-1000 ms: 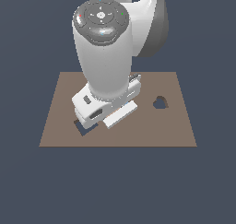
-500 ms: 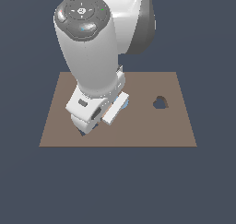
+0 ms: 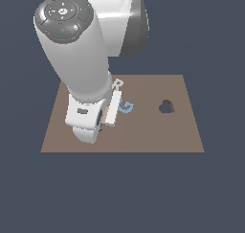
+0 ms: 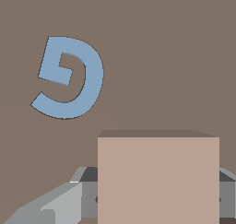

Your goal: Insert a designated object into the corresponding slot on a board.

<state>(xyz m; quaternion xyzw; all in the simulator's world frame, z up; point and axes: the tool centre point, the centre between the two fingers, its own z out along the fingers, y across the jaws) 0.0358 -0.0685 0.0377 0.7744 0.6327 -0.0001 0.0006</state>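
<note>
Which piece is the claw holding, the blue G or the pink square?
The pink square. It sits between the claw's fingers, while the blue G sits in its slot in the board beside it.

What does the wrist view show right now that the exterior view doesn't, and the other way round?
Only the wrist view shows the tan-pink square tile between the end effector fingers. Only the exterior view shows the arm's body, the whole board and the heart-like cutout; the end effector is visible there too. Both show the blue letter G set in the brown board.
</note>
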